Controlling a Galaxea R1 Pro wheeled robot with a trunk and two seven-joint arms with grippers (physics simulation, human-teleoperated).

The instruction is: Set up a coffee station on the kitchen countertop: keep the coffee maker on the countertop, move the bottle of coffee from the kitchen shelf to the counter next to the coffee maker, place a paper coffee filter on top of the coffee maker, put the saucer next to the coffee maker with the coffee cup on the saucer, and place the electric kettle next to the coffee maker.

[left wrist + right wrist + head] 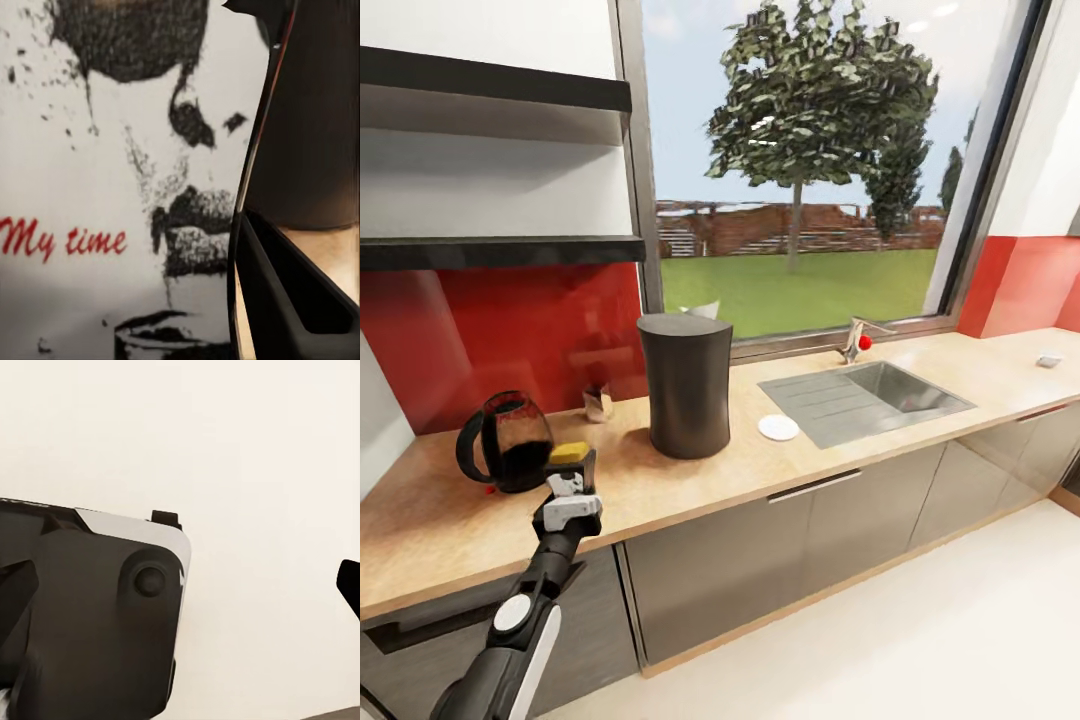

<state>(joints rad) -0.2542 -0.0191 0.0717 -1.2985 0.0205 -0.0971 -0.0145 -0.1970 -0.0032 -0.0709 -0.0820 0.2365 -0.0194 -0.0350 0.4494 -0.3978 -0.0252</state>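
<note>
My left gripper (569, 474) is shut on the bottle of coffee (570, 452), whose yellow lid shows above the fingers, just over the counter beside the electric kettle (506, 441). Up close, the bottle's pale label (112, 187) reads "My time", with one dark finger (292, 300) beside it. The tall dark coffee maker (685, 385) stands mid-counter, also seen as coffee maker (315, 112) past the bottle. A white paper filter (705, 309) peeks out behind its top. A white saucer (778, 428) lies to its right. My right gripper's fingertip (349, 585) sits far to one side, open, above pale floor.
A small brownish item (598, 403) stands by the red backsplash (480, 330). The sink (880, 392) with its tap (853, 343) lies to the right, and a small white thing (1048, 358) rests far right. Two dark shelves (500, 250) hang above the kettle. The robot's dark base (90, 615) is below the right arm.
</note>
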